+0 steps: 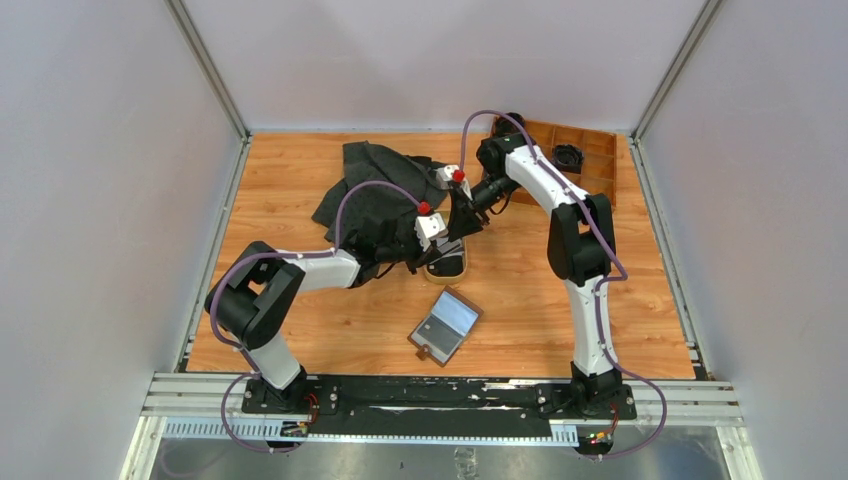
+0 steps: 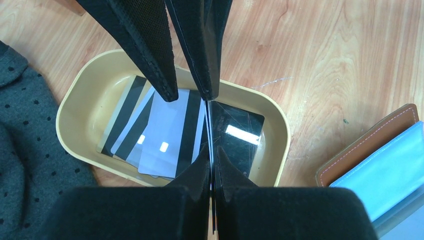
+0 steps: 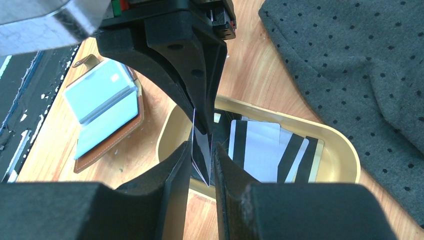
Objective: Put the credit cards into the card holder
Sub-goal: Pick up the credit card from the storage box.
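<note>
Both grippers meet over a tan oval tray (image 1: 447, 267) holding several credit cards (image 2: 165, 130), white with black stripes, and a black one (image 2: 240, 132). My left gripper (image 2: 212, 152) is shut on a dark credit card (image 3: 200, 150), held upright and edge-on above the tray. My right gripper (image 3: 202, 147) faces it, its fingers on either side of that card's lower corner with small gaps showing. The card holder (image 1: 445, 327) lies open on the table in front of the tray, brown leather outside (image 2: 370, 145), pale pockets inside (image 3: 105, 105).
A dark dotted cloth (image 1: 375, 190) lies crumpled behind and left of the tray, touching its far side (image 3: 350, 60). A wooden compartment box (image 1: 575, 160) sits at the back right corner. Grey walls enclose the table on three sides.
</note>
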Available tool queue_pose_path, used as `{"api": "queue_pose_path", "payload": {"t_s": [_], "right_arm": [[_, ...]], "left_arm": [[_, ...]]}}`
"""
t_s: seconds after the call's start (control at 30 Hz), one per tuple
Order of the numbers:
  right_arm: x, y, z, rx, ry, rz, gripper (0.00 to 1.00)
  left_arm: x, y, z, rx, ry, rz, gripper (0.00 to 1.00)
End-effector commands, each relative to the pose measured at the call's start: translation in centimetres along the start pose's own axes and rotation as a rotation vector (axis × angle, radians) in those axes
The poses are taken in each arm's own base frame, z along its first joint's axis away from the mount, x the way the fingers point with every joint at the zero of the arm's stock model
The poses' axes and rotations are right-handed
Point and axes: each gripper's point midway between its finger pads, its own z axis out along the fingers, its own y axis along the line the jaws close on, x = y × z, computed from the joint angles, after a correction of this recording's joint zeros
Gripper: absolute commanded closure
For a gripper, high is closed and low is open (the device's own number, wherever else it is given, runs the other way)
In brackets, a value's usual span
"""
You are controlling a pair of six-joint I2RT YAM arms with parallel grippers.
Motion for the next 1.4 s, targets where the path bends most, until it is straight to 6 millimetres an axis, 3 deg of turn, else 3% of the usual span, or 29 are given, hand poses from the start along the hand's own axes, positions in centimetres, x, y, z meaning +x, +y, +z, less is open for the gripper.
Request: {"api": "queue_pose_path", "payload": {"t_s": [0.0,0.53,0.87,1.37], "right_arm": [[-0.29,-0.64,0.12,0.008,0.025,-0.022,0.74],[-0.07,-1.02,-0.18,0.024,0.057,-0.034,0.81],[-0.19,-0.86,-0.18,0.024,0.081,-0.062,0.71],[-0.76,-0.86,-0.49,0.034,0.086,-0.072,0.71]], "left_arm": [[-0.67,-0.78,-0.21,0.026,-0.022,0.039,1.00],[-0.73,-1.24,-0.07,0.044,-0.025,0.049,1.00],[-0.73,-1.30,-0.06,0.045,-0.025,0.051,1.00],[-0.68,-1.38,-0.02,0.049,-0.024,0.047,1.00]]}}
